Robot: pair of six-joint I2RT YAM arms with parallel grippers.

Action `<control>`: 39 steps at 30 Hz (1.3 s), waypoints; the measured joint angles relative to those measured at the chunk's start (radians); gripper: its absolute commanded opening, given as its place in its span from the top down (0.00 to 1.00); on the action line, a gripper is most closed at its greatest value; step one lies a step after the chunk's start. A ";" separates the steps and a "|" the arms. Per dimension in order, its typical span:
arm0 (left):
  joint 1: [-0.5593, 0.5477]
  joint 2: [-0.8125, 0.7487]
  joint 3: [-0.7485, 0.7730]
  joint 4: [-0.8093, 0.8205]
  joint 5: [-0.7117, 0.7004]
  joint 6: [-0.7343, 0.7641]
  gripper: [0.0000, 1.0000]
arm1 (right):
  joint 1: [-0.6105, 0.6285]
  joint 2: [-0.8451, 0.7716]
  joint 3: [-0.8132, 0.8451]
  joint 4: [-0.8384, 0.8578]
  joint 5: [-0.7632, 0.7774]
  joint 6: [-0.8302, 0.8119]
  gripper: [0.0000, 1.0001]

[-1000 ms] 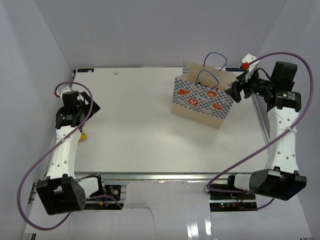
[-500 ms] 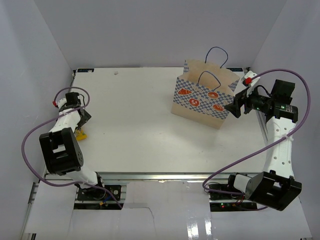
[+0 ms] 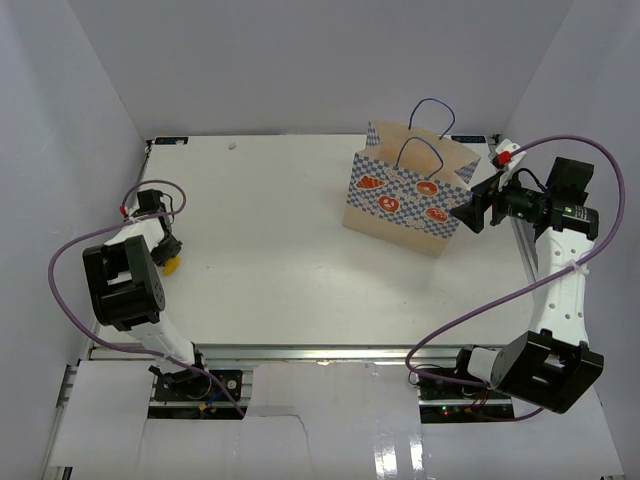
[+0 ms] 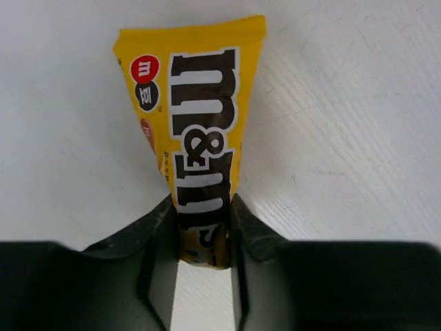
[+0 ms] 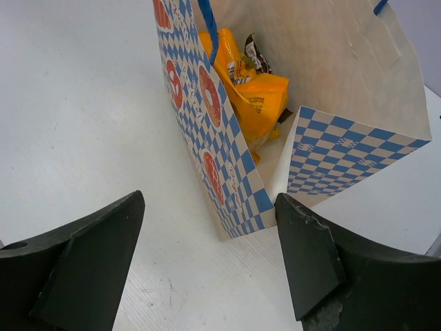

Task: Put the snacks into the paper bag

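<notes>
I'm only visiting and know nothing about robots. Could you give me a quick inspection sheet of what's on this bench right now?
Surface: white table, faintly scratched.
Job's things: the paper bag stands upright at the far right with its mouth open. An orange packet lies inside it. A yellow candy packet lies flat on the table near the left edge.
Clutter: nothing seen.
Grippers: the left gripper is shut on the near end of the yellow candy packet. The right gripper is open, facing the bag's side and holding nothing.
Cables: purple cables loop loosely along each arm.
Surroundings: plain white walls on three sides.
</notes>
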 measured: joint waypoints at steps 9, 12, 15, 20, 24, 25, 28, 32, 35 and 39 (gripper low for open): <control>0.006 -0.023 -0.002 0.063 0.143 -0.003 0.84 | -0.004 0.013 0.029 0.000 -0.020 0.027 0.17; -0.006 -0.058 -0.013 0.125 0.294 -0.011 0.85 | -0.004 0.014 0.036 0.000 -0.034 0.032 0.17; -0.063 -0.094 0.000 0.217 0.451 -0.013 0.85 | -0.004 0.014 0.045 -0.014 -0.065 0.032 0.17; -0.305 -0.095 0.204 0.326 0.669 0.048 0.86 | -0.004 0.014 0.053 -0.026 -0.102 0.031 0.17; -0.520 -0.072 0.447 0.401 0.788 0.145 0.86 | -0.004 0.014 0.054 -0.041 -0.102 0.032 0.17; -0.570 -0.064 0.504 0.422 0.810 0.175 0.86 | -0.004 0.014 0.054 -0.043 -0.102 0.032 0.17; -0.708 -0.033 0.641 0.449 0.853 0.273 0.85 | -0.004 0.008 0.054 -0.044 -0.101 0.037 0.17; -0.816 0.061 0.796 0.473 0.875 0.407 0.84 | -0.005 -0.019 0.054 -0.045 -0.098 0.043 0.17; -0.840 0.154 0.876 0.476 0.880 0.486 0.82 | -0.005 -0.043 0.054 -0.046 -0.096 0.047 0.17; -0.863 0.305 0.986 0.467 0.876 0.546 0.79 | -0.005 -0.065 0.054 -0.047 -0.093 0.056 0.17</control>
